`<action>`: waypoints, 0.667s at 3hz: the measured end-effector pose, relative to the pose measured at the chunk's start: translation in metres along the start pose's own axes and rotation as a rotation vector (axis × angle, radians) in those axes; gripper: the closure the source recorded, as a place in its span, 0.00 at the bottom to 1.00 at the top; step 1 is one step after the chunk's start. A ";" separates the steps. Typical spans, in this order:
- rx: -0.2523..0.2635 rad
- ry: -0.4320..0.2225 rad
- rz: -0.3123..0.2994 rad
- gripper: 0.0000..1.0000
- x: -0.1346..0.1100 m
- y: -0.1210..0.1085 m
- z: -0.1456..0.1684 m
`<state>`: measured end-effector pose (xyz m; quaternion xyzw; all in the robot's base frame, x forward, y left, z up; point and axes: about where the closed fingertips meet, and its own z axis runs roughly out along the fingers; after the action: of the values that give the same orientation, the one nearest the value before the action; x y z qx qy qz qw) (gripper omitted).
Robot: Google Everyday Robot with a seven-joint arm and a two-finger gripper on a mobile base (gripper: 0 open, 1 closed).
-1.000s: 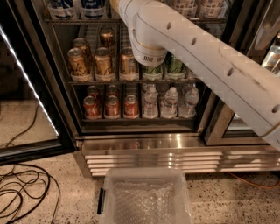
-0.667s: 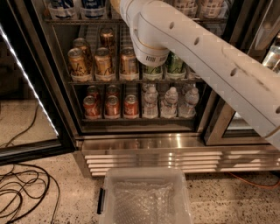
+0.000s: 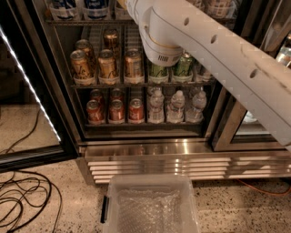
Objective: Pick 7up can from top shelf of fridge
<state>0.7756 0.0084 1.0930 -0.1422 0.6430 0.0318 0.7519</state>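
The fridge (image 3: pixel 68 141) stands open, with a dark frame and a ribbed steel base. The top shelf (image 3: pixel 86 21) shows only as its front rail at the top edge, with the bottoms of blue-and-white cans (image 3: pixel 96 8) on the left. Pale can bottoms (image 3: pixel 219 8) stand on it at the right, and their markings are cut off. No 7up can can be made out. My white arm (image 3: pixel 200 50) reaches from the right up past the top edge near the shelf's middle. My gripper is out of view above that edge.
The middle rack holds gold-brown cans (image 3: pixel 107 66) and green cans (image 3: pixel 183 66). The lower rack holds red cans (image 3: pixel 116 110) and water bottles (image 3: pixel 176 107). A clear plastic bin (image 3: pixel 150 205) sits on the floor in front. Black cables (image 3: pixel 22 200) lie at the left. The glass door (image 3: pixel 27 82) is open to the left.
The arm's round joint has risen slightly toward the top shelf. The cans and the bin have not moved.
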 end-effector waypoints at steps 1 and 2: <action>-0.020 -0.015 -0.003 1.00 -0.011 -0.001 -0.007; -0.076 -0.064 -0.013 1.00 -0.045 -0.003 -0.030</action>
<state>0.7398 0.0036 1.1337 -0.1738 0.6162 0.0560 0.7661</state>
